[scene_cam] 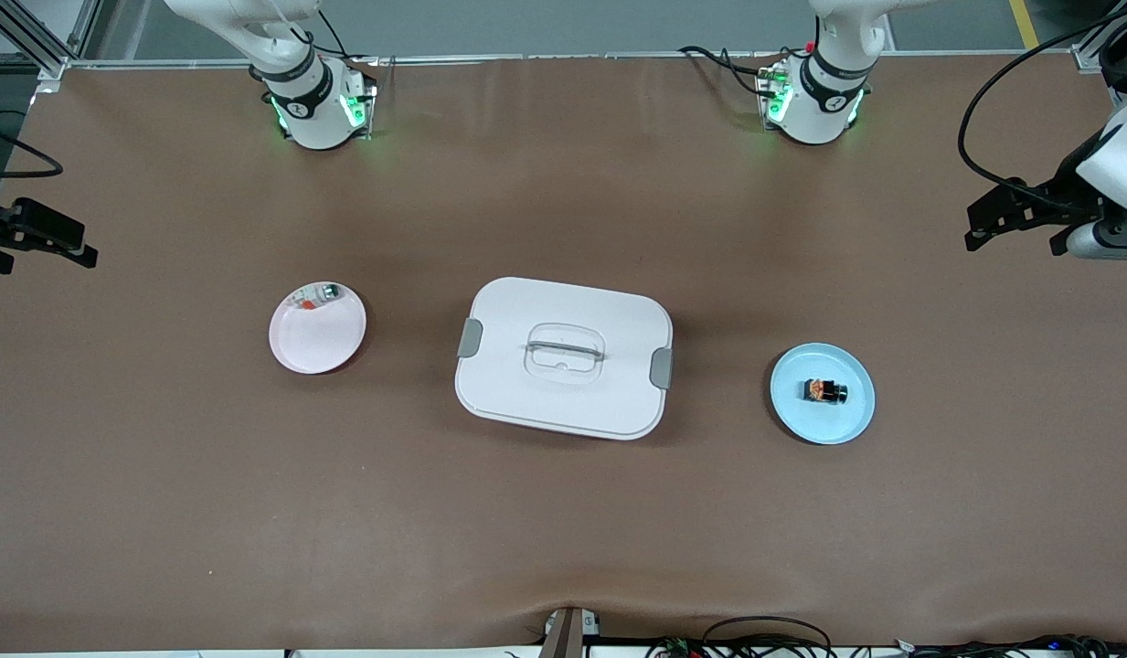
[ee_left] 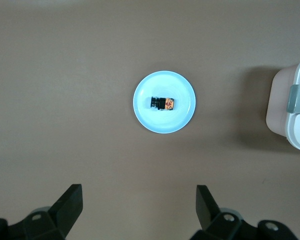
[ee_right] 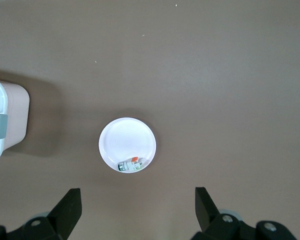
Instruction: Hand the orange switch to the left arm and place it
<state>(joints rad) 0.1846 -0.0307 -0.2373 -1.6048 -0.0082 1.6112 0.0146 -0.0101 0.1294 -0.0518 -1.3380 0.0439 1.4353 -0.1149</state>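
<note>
Though cut off, both tools agape.

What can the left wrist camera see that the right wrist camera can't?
Only the left wrist view shows the blue plate with a small black and orange piece lying on it, and the left hand, open, over bare table. Only the right wrist view shows the pink plate holding a small clear piece with green and red bits, and the right hand, also open. Both show the brown table and one end of the white box with a grey latch.
</note>
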